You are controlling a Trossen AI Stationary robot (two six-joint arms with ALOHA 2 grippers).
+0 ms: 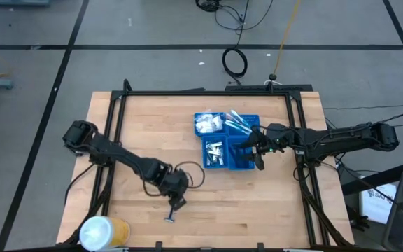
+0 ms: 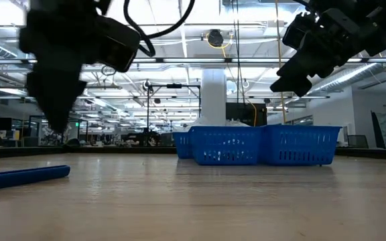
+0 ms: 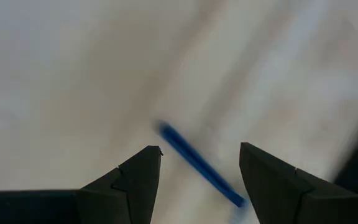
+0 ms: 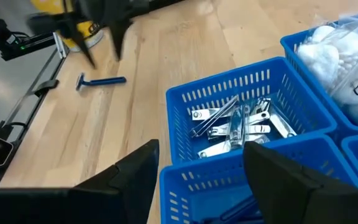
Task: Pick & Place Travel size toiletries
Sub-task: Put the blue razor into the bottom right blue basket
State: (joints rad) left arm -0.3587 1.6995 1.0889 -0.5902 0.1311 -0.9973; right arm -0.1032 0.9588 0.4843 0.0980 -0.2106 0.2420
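Observation:
A blue razor (image 1: 170,218) lies flat on the wooden table near its near edge, and it also shows in the low view (image 2: 23,177) and far off in the right wrist view (image 4: 102,81). My left gripper (image 1: 178,204) hangs open just above the razor. In the left wrist view the razor's handle (image 3: 197,164) runs between the two fingers (image 3: 201,149), untouched. My right gripper (image 1: 257,155) is open and empty over the near right part of the blue tray (image 1: 210,166). The tray holds silver nail clippers (image 4: 235,124), a clear packet of white pads (image 4: 344,56) and pale sticks (image 1: 238,124).
A large white-and-yellow tub (image 1: 103,232) stands at the table's near left corner. A black frame (image 1: 208,92) runs around the table's far and side edges. Bare wood lies between the tray and the razor.

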